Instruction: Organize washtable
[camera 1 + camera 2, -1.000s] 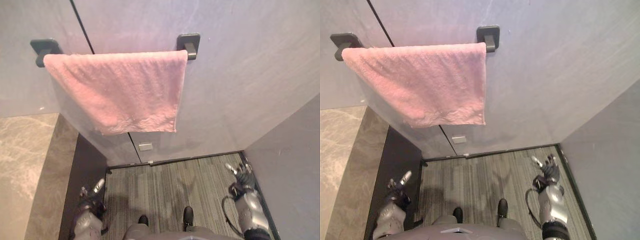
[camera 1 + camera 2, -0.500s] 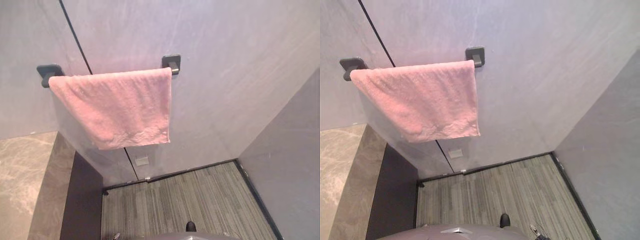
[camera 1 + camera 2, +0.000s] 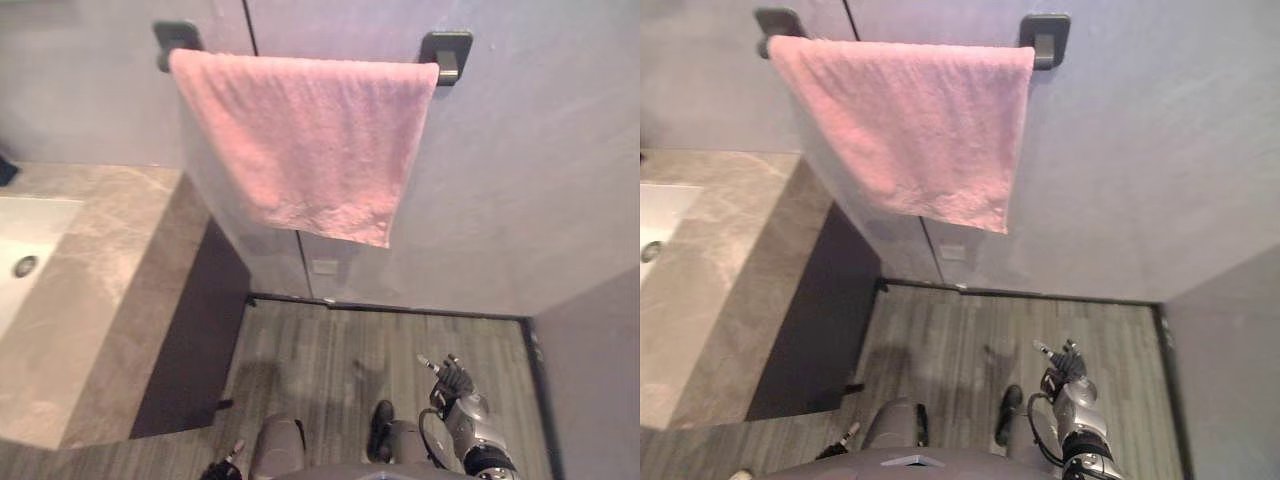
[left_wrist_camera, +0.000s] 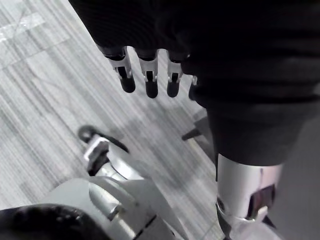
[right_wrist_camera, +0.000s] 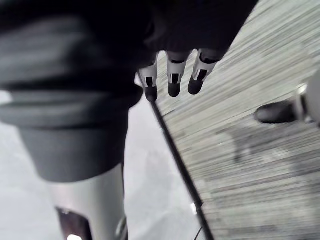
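The pink towel (image 3: 310, 140) hangs spread over a bar between two dark wall brackets (image 3: 445, 52), its lower edge sloping down away from the counter. Below and to the left of the towel lies the marble washtable (image 3: 110, 290), with the white sink (image 3: 20, 230) and its drain (image 3: 25, 266) at the far side from the towel.

Both hands hang low over the striped floor (image 3: 330, 350), well below the towel. The right hand (image 3: 455, 378) has its fingers loosely extended and carries nothing. The left hand (image 4: 148, 80) is likewise relaxed and empty, its fingers pointing down.

The towel looks settled, so the work now seems to lie at the washtable. To do it well, the robot should face the counter squarely from the towel side, raise both hands above its edge before reaching in, and keep the arms clear of the towel's hanging corner.
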You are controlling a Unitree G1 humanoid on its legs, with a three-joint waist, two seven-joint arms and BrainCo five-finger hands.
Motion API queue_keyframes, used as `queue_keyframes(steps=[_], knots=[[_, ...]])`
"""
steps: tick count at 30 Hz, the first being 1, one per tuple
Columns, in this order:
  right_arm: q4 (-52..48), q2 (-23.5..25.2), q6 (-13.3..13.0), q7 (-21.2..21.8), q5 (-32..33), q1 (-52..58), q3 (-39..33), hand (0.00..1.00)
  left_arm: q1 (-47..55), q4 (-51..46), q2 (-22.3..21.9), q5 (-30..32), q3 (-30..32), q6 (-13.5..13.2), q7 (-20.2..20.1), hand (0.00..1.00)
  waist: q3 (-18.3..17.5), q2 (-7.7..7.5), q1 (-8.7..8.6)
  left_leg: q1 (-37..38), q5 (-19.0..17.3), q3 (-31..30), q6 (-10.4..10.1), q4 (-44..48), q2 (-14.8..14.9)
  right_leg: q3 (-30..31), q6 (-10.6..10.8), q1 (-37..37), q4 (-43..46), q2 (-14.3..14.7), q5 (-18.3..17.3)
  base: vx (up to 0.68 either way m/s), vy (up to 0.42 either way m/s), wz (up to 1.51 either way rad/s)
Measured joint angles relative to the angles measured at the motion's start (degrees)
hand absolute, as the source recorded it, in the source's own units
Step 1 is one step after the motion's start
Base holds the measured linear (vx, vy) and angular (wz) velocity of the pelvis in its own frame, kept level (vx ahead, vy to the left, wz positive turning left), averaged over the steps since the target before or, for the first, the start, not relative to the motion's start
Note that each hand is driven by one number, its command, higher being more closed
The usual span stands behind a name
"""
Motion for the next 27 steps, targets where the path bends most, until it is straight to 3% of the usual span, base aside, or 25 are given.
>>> queue_keyframes(steps=[2, 3, 4, 5, 6, 8, 10, 12, 13, 14, 15, 16, 17, 20, 22, 24, 26, 27], knots=[[0.95, -0.07, -0.24, -0.14, 1.71, 1.23, -2.40, 0.00, 0.05, 0.38, 0.53, 1.63, -1.96, 0.79, -0.32, 0.00, -0.79, 0.79, -1.25, 6.70, 3.64, -0.37, -1.67, -4.86, 0.43, -2.86, 0.82, 0.25, 0.12, -1.36, 0.47, 0.02, 0.091, 0.94], [2.99, -0.26, 0.11, -0.45, 1.99, 1.28, -4.52, 0.00, 0.12, 0.35, 1.10, 2.69, -3.25, 1.17, -0.52, 0.00, -1.18, 0.34, -2.38, 8.88, 2.28, -0.28, -3.88, -13.80, -1.88, -3.87, 2.17, -0.42, -0.07, -2.82, 1.14, -0.02, 0.123, 1.14], [5.56, -0.33, 0.71, -0.60, 1.97, 1.95, -4.42, 0.00, -0.27, 0.04, 2.51, 3.46, -4.82, 1.66, -0.49, 0.00, -1.62, -1.02, -3.32, 9.68, 2.32, -0.62, -3.99, -20.39, -3.70, -3.08, 3.06, -0.82, -3.00, -2.95, 1.79, -0.05, 0.136, 1.14], [7.02, -0.34, 0.75, -0.65, 1.97, 2.32, -4.39, 0.00, -0.28, 0.06, 3.14, 3.65, -5.76, 1.85, -0.45, 0.00, -1.86, -1.43, -3.64, 11.09, 1.97, -0.78, -4.32, -23.81, -4.16, -2.26, 2.52, -0.76, -4.77, -2.82, 3.62, -0.04, 0.125, 0.80], [9.20, -0.59, 0.98, -0.78, 1.85, 2.48, -4.42, 0.00, -0.46, -0.13, 4.02, 3.80, -7.85, 1.86, -0.46, 0.00, -2.02, -0.82, -3.49, 12.80, 0.38, -0.81, -5.21, -29.68, -3.85, -2.62, 2.98, -1.07, -6.43, -2.36, 5.94, -0.03, 0.135, 0.28], [11.56, -0.67, 1.89, -1.13, 1.84, 1.60, -4.14, 0.00, -1.72, -0.74, 4.60, 3.80, -11.03, 1.84, -0.34, 0.00, -1.81, -0.91, -3.32, 14.15, -1.49, 0.03, -4.96, -34.26, -4.04, -2.43, 2.75, -2.79, -6.08, -1.95, 7.36, -0.08, 0.158, -0.06], [11.65, -1.11, 1.94, -1.36, 1.33, 1.50, -2.90, 0.00, -3.24, -3.39, 4.98, 3.71, -14.31, 1.52, -0.15, 0.00, -0.96, -2.29, -3.46, 15.92, -1.55, 0.69, -4.51, -36.27, -6.95, -1.13, 3.45, -2.85, -3.86, -4.83, 8.03, -0.16, 0.192, -0.08], [11.20, -2.36, 1.90, -1.24, 1.25, 1.62, -0.27, 0.00, -3.77, -5.47, 4.23, 3.31, -17.79, 0.10, -0.20, 0.00, -0.58, -3.20, -3.70, 18.83, 0.14, 0.24, -1.75, -39.59, -10.70, 2.19, 5.69, -2.81, -3.16, -6.96, 9.52, -0.19, 0.256, -0.14], [10.65, -2.42, 1.85, -0.89, 1.22, 1.81, 0.86, 0.00, -5.24, -4.82, 4.11, 3.30, -18.60, -0.56, -0.45, 0.00, -0.10, -3.95, -3.60, 18.46, 0.71, 0.62, -0.49, -38.58, -12.42, 5.48, 7.61, -2.79, -4.99, -7.99, 13.63, -0.24, 0.353, -0.34], [9.24, -2.32, 2.29, -0.63, 1.21, 1.54, 0.80, 0.00, -5.56, -3.99, 3.68, 3.30, -17.24, -0.65, -0.61, 0.00, -0.16, -2.94, -2.90, 16.63, 1.23, 1.73, 1.20, -37.63, -12.19, 9.39, 10.18, -3.06, -6.32, -7.46, 17.45, -0.02, 0.341, -0.30], [8.42, -1.84, 2.56, -0.64, 1.21, 1.84, 0.73, 0.00, -5.55, -3.54, 2.82, 3.29, -15.93, -0.80, -0.55, 0.00, 0.16, -2.26, -3.01, 16.56, 1.14, 1.67, 1.81, -37.53, -11.99, 11.43, 9.92, -3.90, -0.55, -7.61, 13.68, 0.40, 0.180, 0.20], [6.72, -0.61, 3.02, -0.57, 1.21, 3.74, 0.49, 0.00, -5.48, -2.21, 2.47, 3.29, -13.63, -0.77, -0.21, 0.00, 0.25, -2.38, -3.17, 16.13, 1.18, 0.90, 1.99, -37.25, -12.22, 14.46, 9.51, -3.94, 11.84, -8.08, 5.81, 0.67, 0.053, 0.80], [6.57, -0.01, 3.07, -0.43, 1.20, 4.20, 0.57, 0.00, -4.57, -1.12, 2.56, 3.29, -11.32, -0.49, 0.26, 0.00, 0.47, -3.04, -2.87, 15.60, 1.18, -0.76, 1.99, -36.96, -12.81, 17.81, 9.56, -2.47, 19.07, -8.61, 0.99, 0.51, 0.009, 0.98], [6.63, 2.27, 3.11, 0.49, -0.77, 3.68, 1.14, 0.00, -4.40, -0.20, 3.23, 2.08, -5.25, -0.15, 0.41, 0.00, -0.50, -5.78, -1.30, 12.13, 2.56, -5.10, 4.23, -36.30, -15.40, 26.04, 10.85, 3.15, 26.75, -8.20, -4.76, 0.12, 0.002, 1.06], [7.20, 2.59, 3.06, 1.69, -1.74, 3.08, 2.28, 0.00, -4.26, -0.19, 3.39, 2.24, -3.80, -0.09, 0.40, 0.00, -1.64, -6.68, -0.04, 9.24, 3.62, -7.23, 4.19, -34.86, -16.35, 31.66, 12.63, 7.14, 25.70, -6.25, -7.17, -0.05, -0.046, 0.76], [7.67, 2.09, 3.07, 1.92, -3.14, 1.52, 4.34, 0.00, -2.33, 0.09, 3.76, 2.44, -3.97, 0.45, 0.39, 0.00, -2.66, -5.86, 0.76, 6.27, 5.24, -8.97, 3.34, -34.36, -16.33, 34.88, 13.13, 8.37, 20.22, -4.37, -9.70, -0.21, -0.065, 0.45], [7.62, 0.73, 3.03, 1.93, -3.26, 0.19, 6.72, 0.00, 0.41, 0.61, 3.30, 2.77, -4.06, 1.23, 0.45, 0.00, -3.86, -4.59, 1.28, 2.29, 7.58, -10.28, 2.40, -34.69, -14.86, 35.55, 11.64, 9.24, 13.34, -3.13, -11.54, -0.25, -0.099, 0.39], [7.62, -0.08, 2.99, 1.86, -3.31, -1.48, 9.60, 0.00, 0.55, 1.86, 4.13, 2.70, -4.24, 1.55, 1.04, 0.00, -3.36, -4.89, 1.27, -2.01, 9.30, -12.15, 1.08, -33.28, -14.81, 35.02, 9.58, 8.98, 9.78, -3.00, -14.79, -0.35, -0.172, 0.67]])
